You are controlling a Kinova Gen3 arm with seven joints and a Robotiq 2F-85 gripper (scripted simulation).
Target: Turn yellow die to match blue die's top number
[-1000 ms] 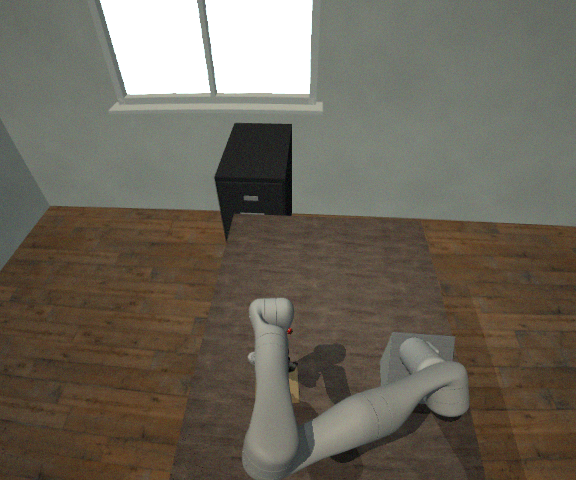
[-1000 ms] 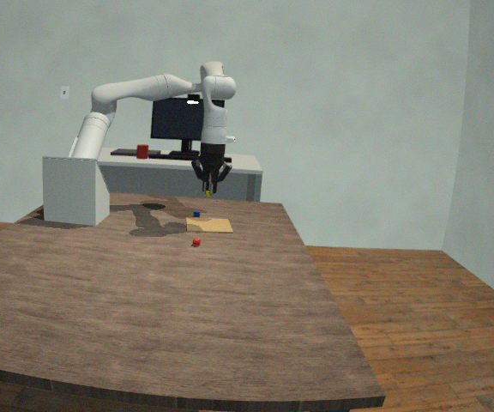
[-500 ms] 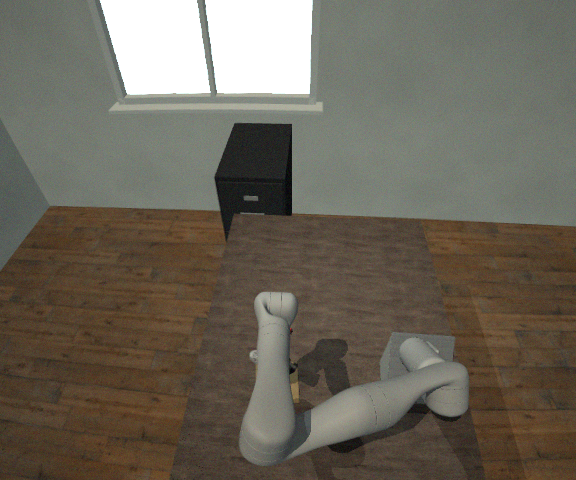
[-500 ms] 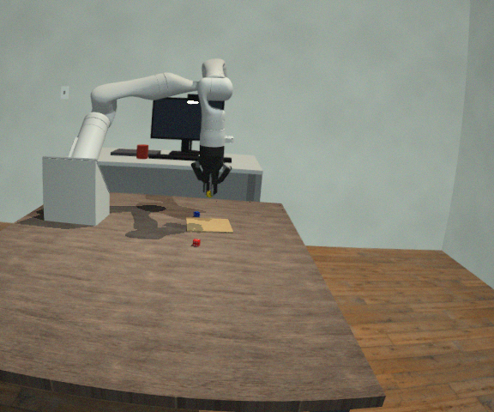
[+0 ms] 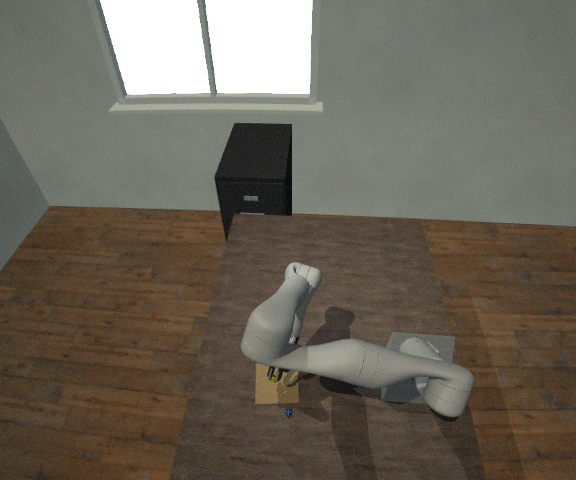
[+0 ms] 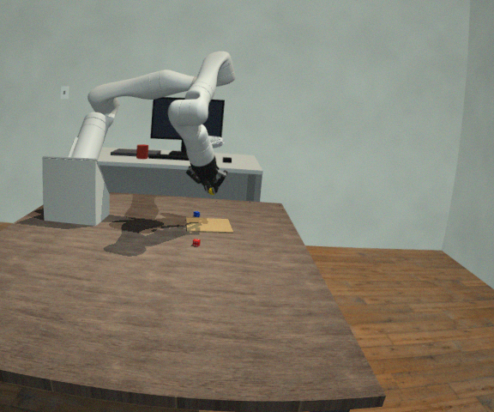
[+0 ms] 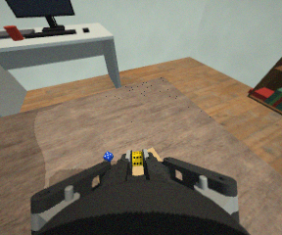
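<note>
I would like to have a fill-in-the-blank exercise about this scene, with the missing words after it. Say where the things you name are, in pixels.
1. The jaws hold the ____ die.
2. The blue die (image 5: pixel 288 412) (image 6: pixel 196 214) (image 7: pixel 109 156) rests on the table (image 5: pixel 226 439) (image 6: pixel 185 310) (image 7: pixel 82 127), outside the ____.
3. In the exterior view, the die nearest to the camera is ____.
4. On the white desk (image 6: pixel 243 163) (image 7: pixel 94 31), the cup-like object is coloured ____.

Missing words: yellow; mat; red; red.

Three dice, yellow (image 5: pixel 273 378) (image 6: pixel 211 190) (image 7: pixel 137 159), blue (image 5: pixel 288 412) (image 6: pixel 196 214) (image 7: pixel 109 156), red (image 6: pixel 196 242); one mat (image 5: pixel 277 395) (image 6: pixel 216 225) (image 7: pixel 138 171), one arm (image 5: pixel 329 361) (image 6: pixel 149 85)
</note>
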